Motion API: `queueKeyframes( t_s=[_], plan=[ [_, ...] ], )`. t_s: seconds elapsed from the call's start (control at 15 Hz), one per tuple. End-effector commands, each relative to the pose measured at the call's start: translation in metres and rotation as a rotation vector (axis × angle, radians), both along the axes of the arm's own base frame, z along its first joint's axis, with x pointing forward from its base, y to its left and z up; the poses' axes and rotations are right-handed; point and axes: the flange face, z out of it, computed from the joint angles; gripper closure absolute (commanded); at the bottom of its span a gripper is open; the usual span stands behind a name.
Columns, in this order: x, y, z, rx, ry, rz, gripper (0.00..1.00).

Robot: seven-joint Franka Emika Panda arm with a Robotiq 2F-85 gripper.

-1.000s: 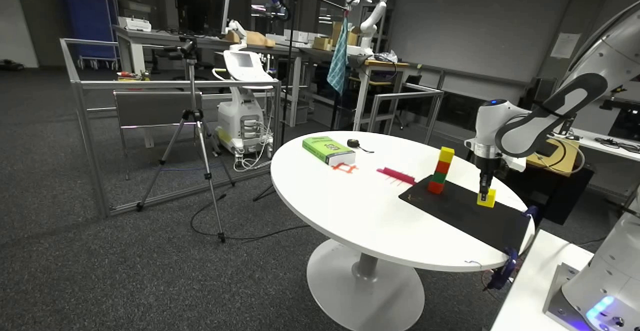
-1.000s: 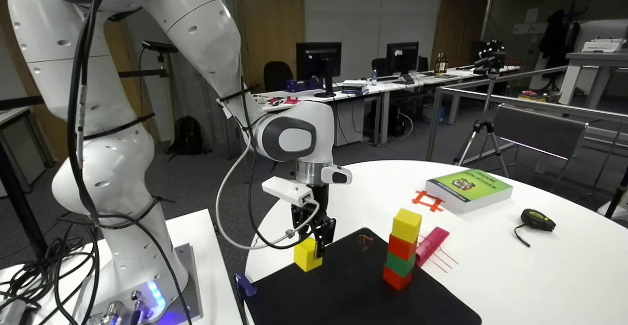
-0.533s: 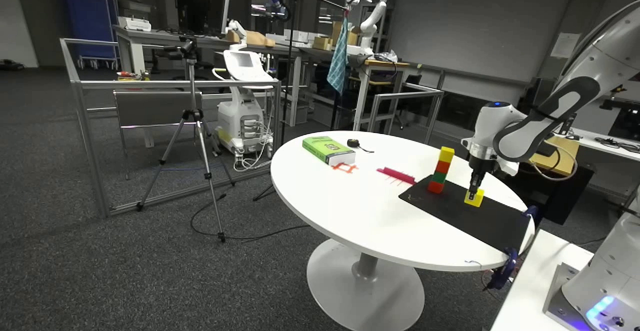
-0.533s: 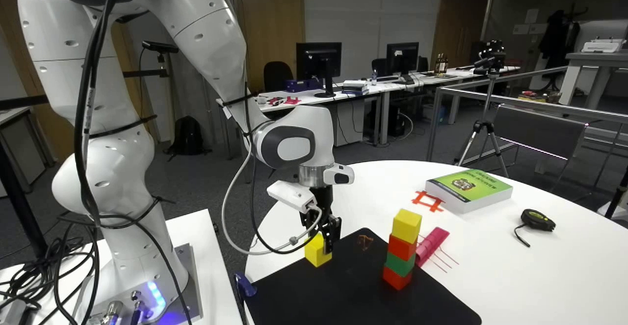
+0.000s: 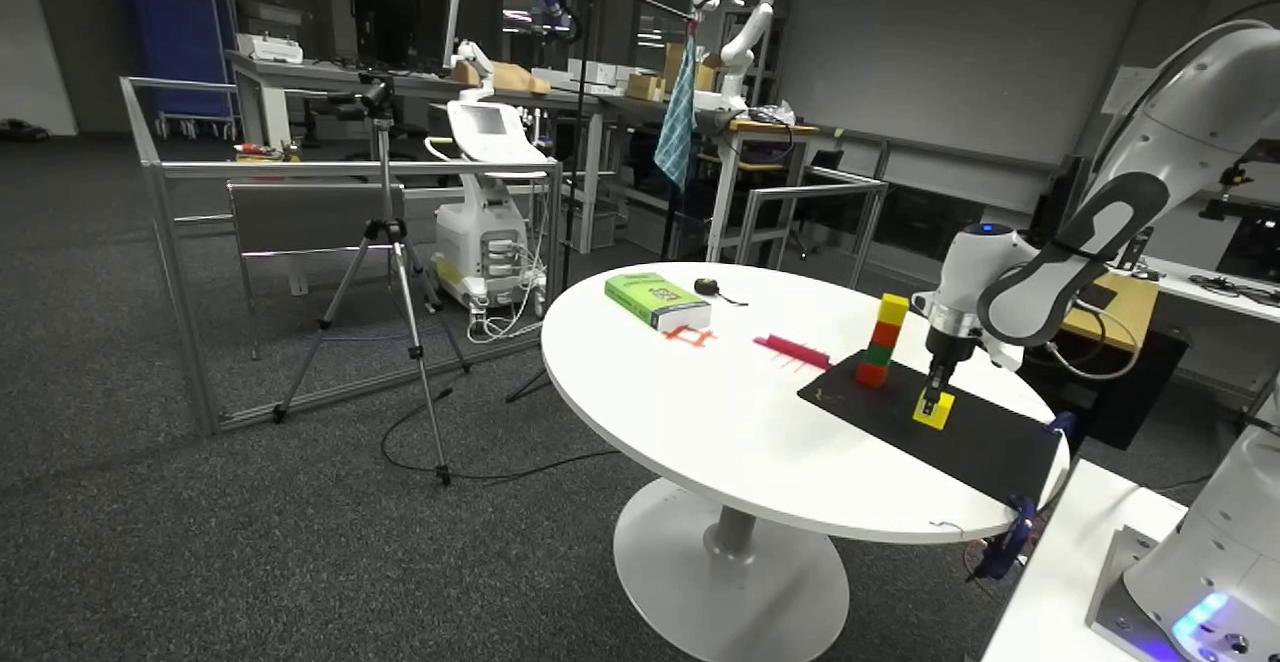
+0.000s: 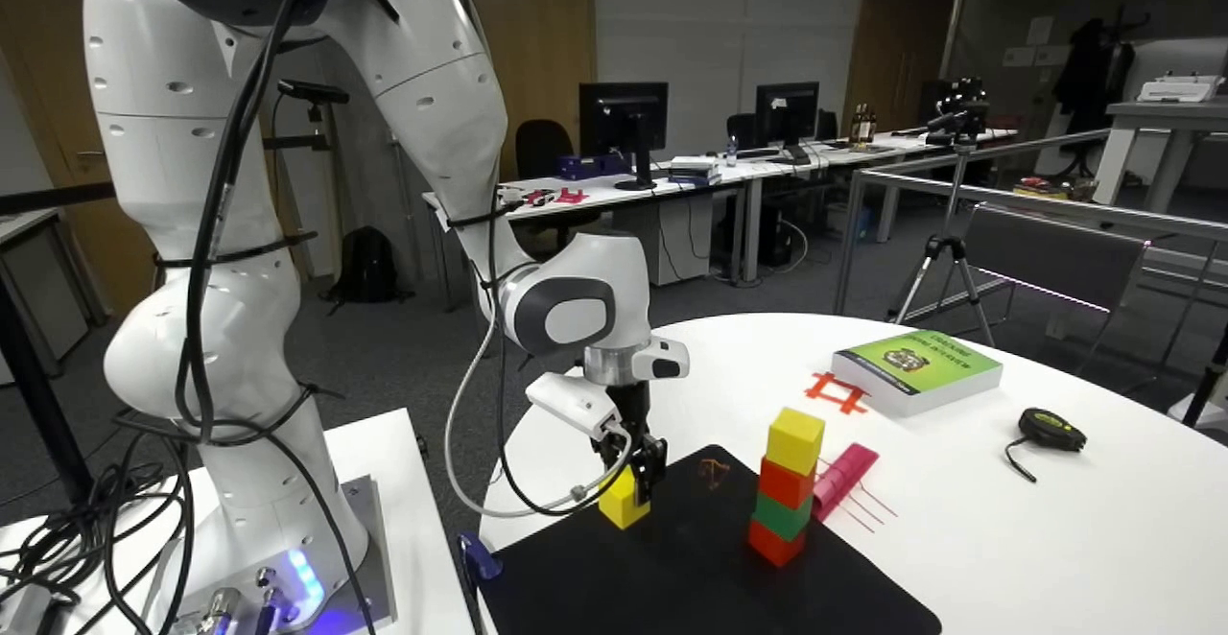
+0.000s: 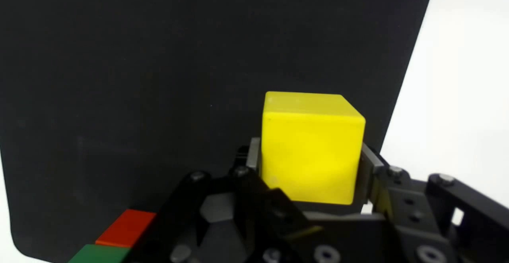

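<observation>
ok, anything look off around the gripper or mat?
Mostly no. The held yellow block looks square in the gripper. One oddity: an orange-brown mark near a corner of the black mat, standing out against it; scuff or residue, can't tell. The four-block stack seems to lean, possibly just camera angle.

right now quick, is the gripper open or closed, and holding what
Gripper: closed, holding a yellow block by two opposite sides.
</observation>
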Motion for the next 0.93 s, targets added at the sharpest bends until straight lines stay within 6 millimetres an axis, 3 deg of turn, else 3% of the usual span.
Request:
queueKeyframes(
  t_s=[0.0,0.87],
  plan=[
    [0.005,0.005,-0.004,0.023,-0.019,-0.022,0.69],
    [0.028,0.021,-0.025,0.017,-0.102,0.005,0.69]
  ],
)
